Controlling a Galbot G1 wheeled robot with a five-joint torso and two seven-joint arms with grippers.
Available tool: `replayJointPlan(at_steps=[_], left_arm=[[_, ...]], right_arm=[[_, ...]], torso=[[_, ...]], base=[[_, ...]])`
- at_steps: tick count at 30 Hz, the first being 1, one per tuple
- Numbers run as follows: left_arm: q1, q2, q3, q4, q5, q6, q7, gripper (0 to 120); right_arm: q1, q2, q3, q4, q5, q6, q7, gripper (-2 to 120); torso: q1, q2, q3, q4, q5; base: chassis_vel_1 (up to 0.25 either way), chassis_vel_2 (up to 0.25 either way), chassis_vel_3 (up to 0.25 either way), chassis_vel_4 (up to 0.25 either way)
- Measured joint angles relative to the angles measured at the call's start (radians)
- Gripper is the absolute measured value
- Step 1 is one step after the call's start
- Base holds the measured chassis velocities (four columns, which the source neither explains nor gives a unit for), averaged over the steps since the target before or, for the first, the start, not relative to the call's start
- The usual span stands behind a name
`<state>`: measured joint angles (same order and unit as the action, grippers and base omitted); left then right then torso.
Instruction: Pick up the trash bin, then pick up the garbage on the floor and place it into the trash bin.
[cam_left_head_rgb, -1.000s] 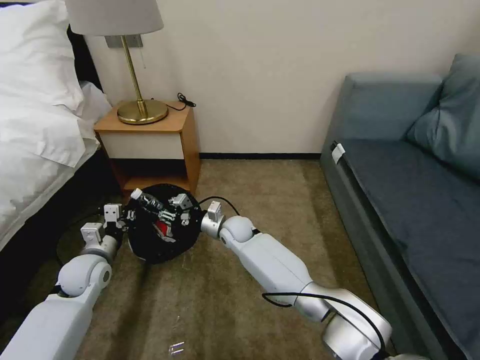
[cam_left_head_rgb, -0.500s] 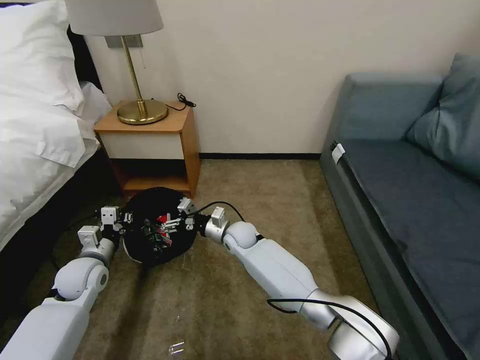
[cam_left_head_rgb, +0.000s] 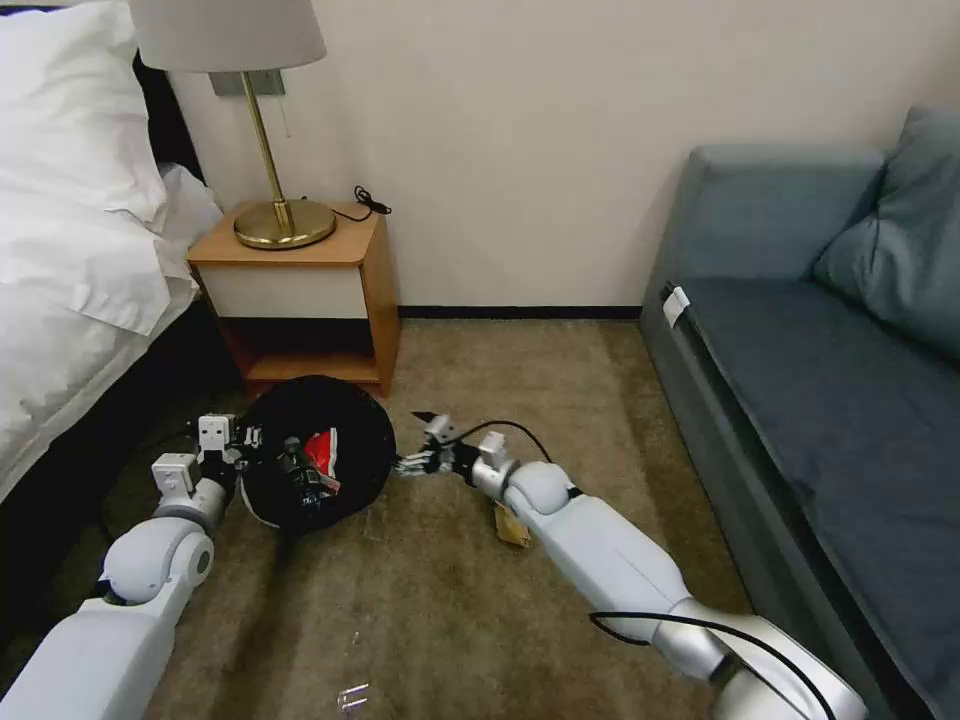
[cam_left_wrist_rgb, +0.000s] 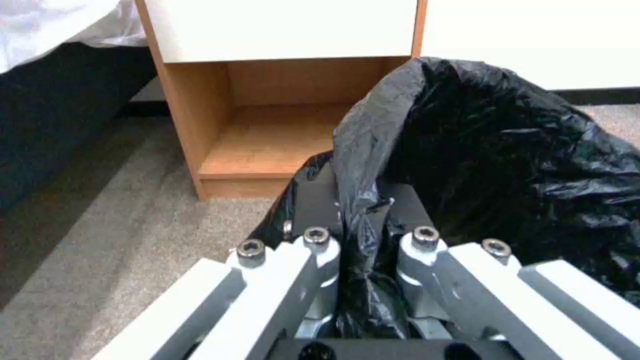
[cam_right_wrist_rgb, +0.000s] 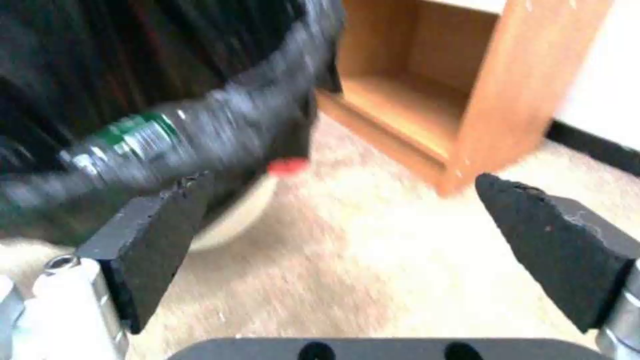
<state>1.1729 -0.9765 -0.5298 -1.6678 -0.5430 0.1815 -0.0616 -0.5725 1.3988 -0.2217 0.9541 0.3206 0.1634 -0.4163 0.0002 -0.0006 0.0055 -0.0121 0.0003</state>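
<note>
Gripping the black bag folded over the rim, the left hand (cam_left_wrist_rgb: 357, 235) held the trash bin (cam_left_head_rgb: 318, 462) low over the carpet (cam_left_head_rgb: 500, 360), in front of the wooden nightstand (cam_left_head_rgb: 300, 290) and beside the bed (cam_left_head_rgb: 70, 260). In the left wrist view its fingers (cam_left_wrist_rgb: 313, 200) were pinched on a fold of the crinkled liner, so the clamp was on the bag at the rim. The bin's mouth tipped toward the head camera, and inside it lay a crumpled red-and-white wrapper (cam_left_head_rgb: 322, 447) and a small clear bottle (cam_left_head_rgb: 298, 465), whose green label showed blurred in the right wrist view (cam_right_wrist_rgb: 133, 135).

The right hand (cam_left_head_rgb: 415, 462) hung just beside the bin's rim on the sofa side, well above the carpet. Its two dark pads (cam_right_wrist_rgb: 160, 235) stood wide apart with nothing between them. A crumpled brown paper (cam_left_head_rgb: 511, 526) lay on the carpet, partly under the right forearm, apart from the bin. A brass lamp (cam_left_head_rgb: 270, 180) stood on the nightstand, and a blue-grey sofa (cam_left_head_rgb: 830, 360) ran along the robot's right
</note>
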Motion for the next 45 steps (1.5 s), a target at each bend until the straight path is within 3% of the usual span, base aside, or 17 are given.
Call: replayJointPlan(at_steps=[23, 35, 45], left_arm=[[0.061, 0.020, -0.038, -0.052, 0.001, 0.001, -0.002, 5], [0.142, 0.020, -0.106, -0.094, 0.003, -0.009, 0.003, 5], [0.186, 0.008, -0.132, -0.139, 0.013, -0.009, 0.004, 5]], right_arm=[[-0.144, -0.031, 0.074, 0.019, -0.069, -0.037, 0.108, 100], [-0.167, -0.025, 0.044, 0.014, -0.045, -0.050, 0.106, 100], [-0.144, -0.053, 0.060, -0.017, -0.063, -0.045, 0.104, 100]], torso=[[0.000, 0.000, 0.000, 0.0000, -0.0002], [0.000, 0.000, 0.000, 0.0002, -0.0002], [0.000, 0.000, 0.000, 0.0000, -0.0002]], base=[[0.000, 0.000, 0.000, 0.000], [0.000, 0.000, 0.000, 0.000], [0.000, 0.000, 0.000, 0.000]])
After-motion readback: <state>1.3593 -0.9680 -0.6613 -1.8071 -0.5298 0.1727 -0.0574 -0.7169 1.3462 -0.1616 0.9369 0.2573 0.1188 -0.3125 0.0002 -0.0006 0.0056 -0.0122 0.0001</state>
